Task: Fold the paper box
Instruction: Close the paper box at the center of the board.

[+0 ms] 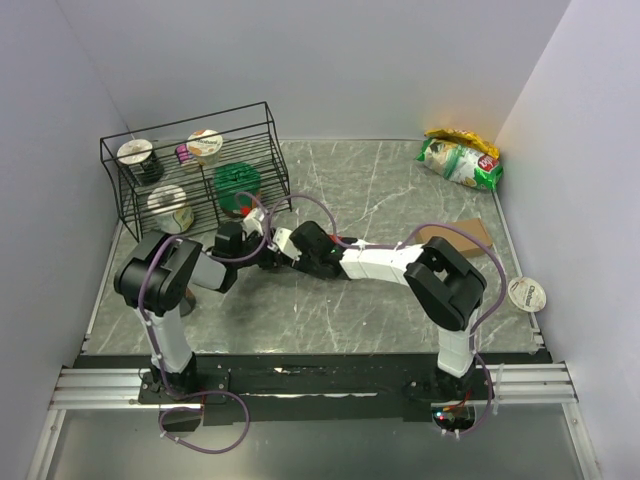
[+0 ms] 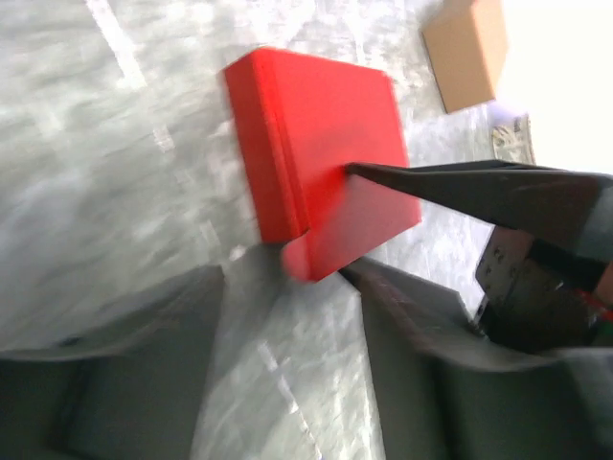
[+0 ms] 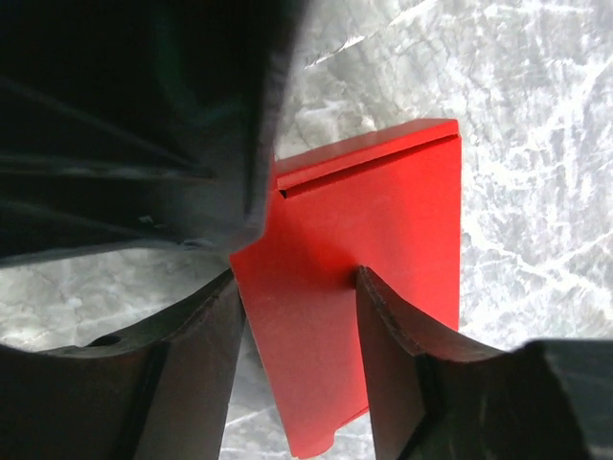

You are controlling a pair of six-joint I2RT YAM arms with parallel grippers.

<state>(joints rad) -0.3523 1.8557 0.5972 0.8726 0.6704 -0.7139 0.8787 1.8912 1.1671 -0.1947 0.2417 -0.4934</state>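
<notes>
Evidently both arms meet over the paper box (image 2: 326, 144) to close up its end flap. It lies on the grey marbled surface (image 2: 115, 144), in the upper middle of the left wrist view, and looks closed up, with a seam along one edge and a small rounded tab jutting at its lower corner.

The right hand (image 3: 297, 278) stands partly open over it. One dark fingertip (image 2: 383, 175) comes in from the right of the frame and rests on the red top face, probably to pin the lid while the last tab is dealt with. Its other finger sits at the box's left edge in the right wrist view. The hand pinches the box between them.

The left hand (image 2: 283, 287) is open too and holds nothing. The tabbed corner lies just beyond the gap between its fingers, low in the frame's middle, placed, I judge, for tucking or steadying.

From above, the two wrists hide the box almost wholly. A brown cardboard box (image 2: 469, 53) sits apart at upper right.
</notes>
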